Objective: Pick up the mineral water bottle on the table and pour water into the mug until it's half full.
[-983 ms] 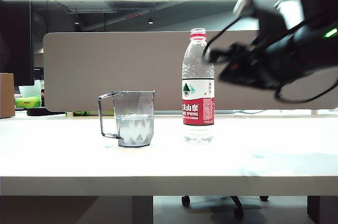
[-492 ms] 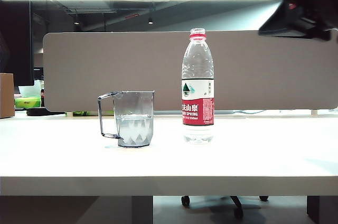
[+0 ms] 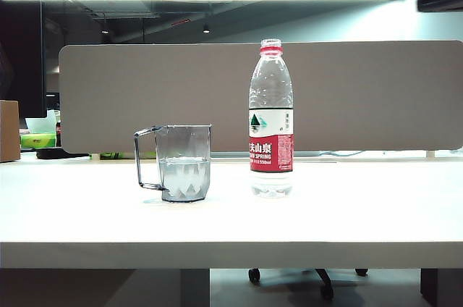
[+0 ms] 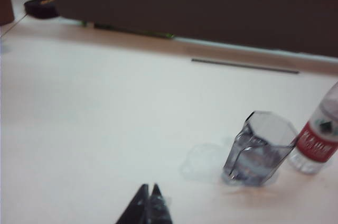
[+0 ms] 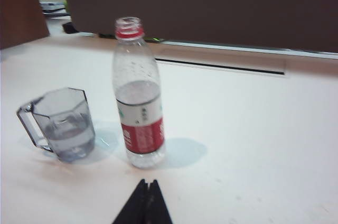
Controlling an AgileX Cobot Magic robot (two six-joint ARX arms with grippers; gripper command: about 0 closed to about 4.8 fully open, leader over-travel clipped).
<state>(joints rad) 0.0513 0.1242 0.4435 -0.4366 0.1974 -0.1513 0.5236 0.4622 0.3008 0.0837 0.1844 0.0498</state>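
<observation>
Bottle (image 3: 271, 119) stands upright, uncapped mouth up, beside mug (image 3: 184, 162); left tool (image 4: 149, 195) and right tool (image 5: 147, 187) closed, empty.

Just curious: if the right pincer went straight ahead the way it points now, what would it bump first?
Probably the mineral water bottle, standing just ahead of the shut right pincer; the mug sits off to one side. Depth is hard to judge.

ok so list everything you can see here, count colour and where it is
bottle: 1, clear with red and white label, cap off, upright on the table, right of the mug
mug: 1, clear grey, holding some water, on the table
table: 1, white
partition: 1, grey, behind the table
box: 1, brown, far left
left gripper: 1, black, shut, above the table short of the mug
right gripper: 1, black, shut, clear of the bottle
</observation>
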